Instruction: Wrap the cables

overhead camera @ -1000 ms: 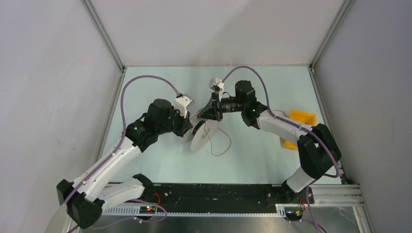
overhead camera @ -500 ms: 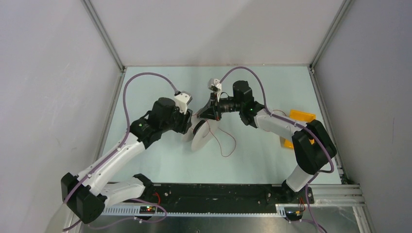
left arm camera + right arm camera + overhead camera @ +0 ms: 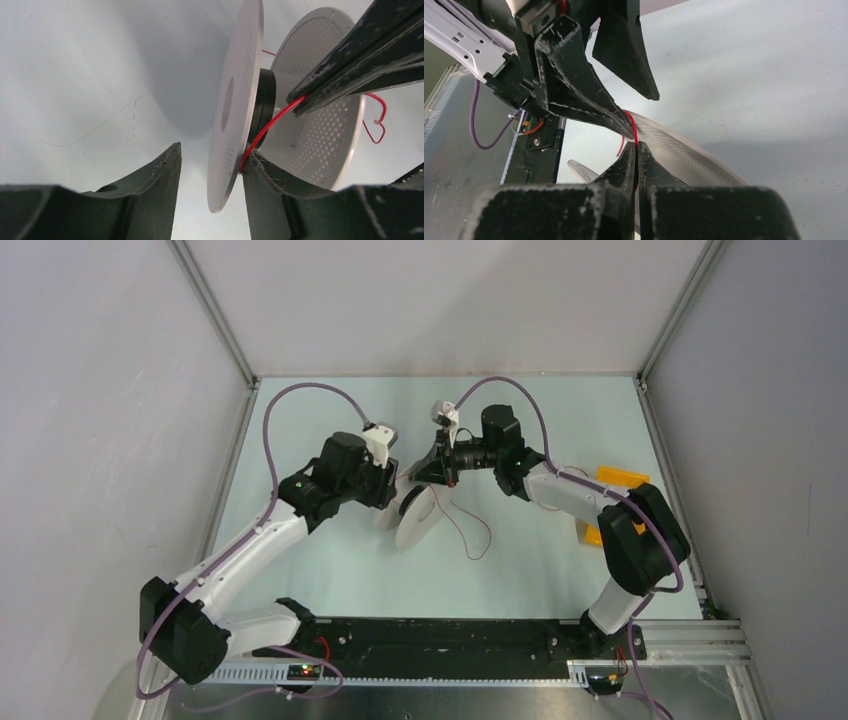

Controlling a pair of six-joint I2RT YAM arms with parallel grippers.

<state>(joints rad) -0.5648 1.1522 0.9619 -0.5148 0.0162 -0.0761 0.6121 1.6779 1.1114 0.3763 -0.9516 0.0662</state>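
At desk centre: a white spool (image 3: pixel 420 518) stands on edge above the pale desk (image 3: pixel 330 570). Its two perforated flanges are upright with a black hub between them. Whether its rim touches the desk cannot be told.
Cable: a thin red cable (image 3: pixel 263 131) curves from the hub out through the gap between the flanges. In the top view its loose length (image 3: pixel 472 532) lies in an open loop on the desk, at about 4 o'clock from the spool.
Left gripper: the left gripper (image 3: pixel 212 155) reaches in from 9 o'clock of the spool with its fingers apart. The nearer flange (image 3: pixel 235 100) sits between them. One finger (image 3: pixel 270 185) is pushed into the gap beside the hub, right against the cable. The other finger (image 3: pixel 155 180) is clear of the flange.
Right gripper: the right gripper (image 3: pixel 636 150) comes in from 1 o'clock of the spool, fingers pressed together on the cable. The red strand shows between the tips.
Yellow bin: a yellow bin (image 3: pixel 622 483) sits at 3 o'clock from the spool, well apart and partly behind the right arm.
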